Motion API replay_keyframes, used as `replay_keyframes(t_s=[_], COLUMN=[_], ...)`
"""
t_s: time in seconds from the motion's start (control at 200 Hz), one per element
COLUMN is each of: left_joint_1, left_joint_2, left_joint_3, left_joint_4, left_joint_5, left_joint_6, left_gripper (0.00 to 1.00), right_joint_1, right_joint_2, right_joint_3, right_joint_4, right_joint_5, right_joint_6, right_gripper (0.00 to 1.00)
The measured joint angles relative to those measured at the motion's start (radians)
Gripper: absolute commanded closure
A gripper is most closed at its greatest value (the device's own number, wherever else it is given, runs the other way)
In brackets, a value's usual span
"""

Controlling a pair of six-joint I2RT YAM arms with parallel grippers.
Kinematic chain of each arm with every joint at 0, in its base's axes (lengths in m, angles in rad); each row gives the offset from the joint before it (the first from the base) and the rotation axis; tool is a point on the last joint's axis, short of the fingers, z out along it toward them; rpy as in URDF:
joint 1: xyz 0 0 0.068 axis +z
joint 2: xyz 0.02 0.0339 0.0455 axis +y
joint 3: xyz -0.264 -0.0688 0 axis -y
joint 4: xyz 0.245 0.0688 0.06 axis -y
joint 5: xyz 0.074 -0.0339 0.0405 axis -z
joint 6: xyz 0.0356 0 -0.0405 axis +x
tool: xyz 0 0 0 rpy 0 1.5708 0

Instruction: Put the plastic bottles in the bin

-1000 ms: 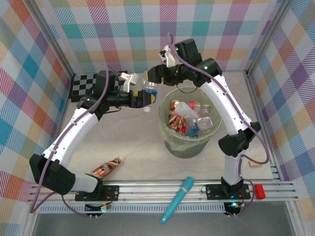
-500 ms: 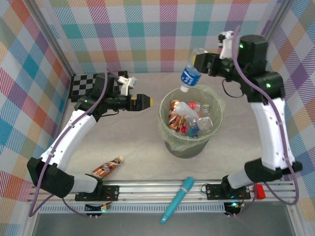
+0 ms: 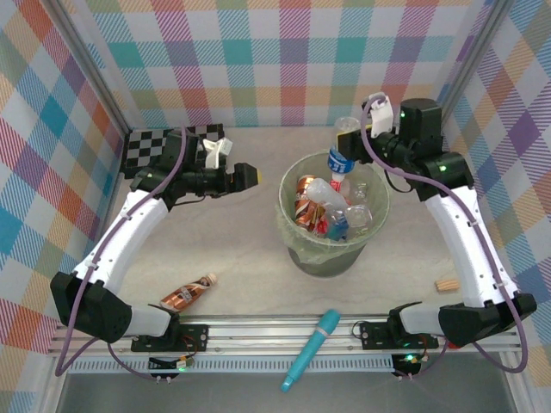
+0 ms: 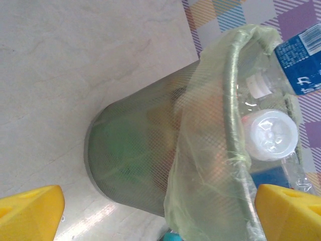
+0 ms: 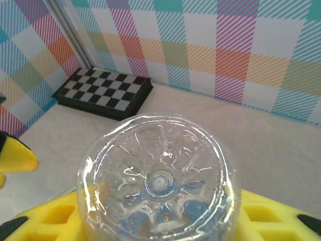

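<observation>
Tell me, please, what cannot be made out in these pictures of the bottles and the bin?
- Right wrist view: the blue-label bottle shows its base, which hides its cap and label.
- Top view: the piled bottles overlap inside the bin; count unclear.
- Left wrist view: the bin's wall and liner blur its contents; the right edge cuts the blue-label bottle.
- Top view: the print on the orange-brown-label bottle is too small.

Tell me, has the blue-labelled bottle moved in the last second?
Yes. The blue-labelled bottle went rightward, from left of the bin to above its far rim.
</observation>
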State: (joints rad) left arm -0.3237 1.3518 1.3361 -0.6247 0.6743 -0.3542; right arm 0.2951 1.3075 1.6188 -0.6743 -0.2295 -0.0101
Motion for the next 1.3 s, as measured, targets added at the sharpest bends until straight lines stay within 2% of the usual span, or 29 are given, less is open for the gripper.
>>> replay_keyframes(t_s=[0.375, 0.49, 0.675, 0.74, 0.925, 1.015, 1.085, 1.155, 1.3], left_joint_1=[0.000, 0.000, 0.000, 0.000, 0.000, 0.000, 0.000, 0.000, 0.000], left_joint_2=[-0.005, -0.005, -0.005, -0.005, 0.000, 0.001, 0.001, 0.001, 0.005], left_joint_3=[-0.025, -0.026, -0.044, -0.051, -0.056, -0.056, -0.056, -0.056, -0.056], left_joint_4=[-0.001, 0.000, 0.022, 0.029, 0.032, 0.032, 0.032, 0.032, 0.032], left_joint_5=[-0.019, -0.019, -0.021, -0.021, -0.021, -0.021, -0.021, -0.021, -0.021], left_joint_6=[-0.002, -0.005, -0.024, -0.027, -0.039, -0.040, -0.042, -0.042, -0.042], left_gripper=[0.03, 0.03, 0.04, 0.04, 0.04, 0.04, 0.04, 0.04, 0.04], right_joint_1=[-0.006, -0.004, -0.003, -0.003, -0.006, -0.008, -0.008, -0.008, -0.008], right_joint_2=[-0.100, -0.113, -0.138, -0.135, -0.089, -0.064, -0.049, -0.027, 0.068], right_joint_3=[-0.261, -0.309, -0.314, -0.310, -0.203, -0.092, 0.002, 0.106, 0.332], right_joint_4=[0.156, 0.149, 0.129, 0.119, 0.000, -0.082, -0.140, -0.193, -0.292], right_joint_5=[-0.098, -0.091, -0.005, 0.007, 0.012, 0.028, 0.040, 0.047, 0.058], right_joint_6=[0.015, 0.018, -0.007, -0.010, -0.005, -0.005, -0.006, -0.006, 0.028], right_gripper=[0.58, 0.57, 0.54, 0.48, 0.21, 0.17, 0.17, 0.22, 0.47])
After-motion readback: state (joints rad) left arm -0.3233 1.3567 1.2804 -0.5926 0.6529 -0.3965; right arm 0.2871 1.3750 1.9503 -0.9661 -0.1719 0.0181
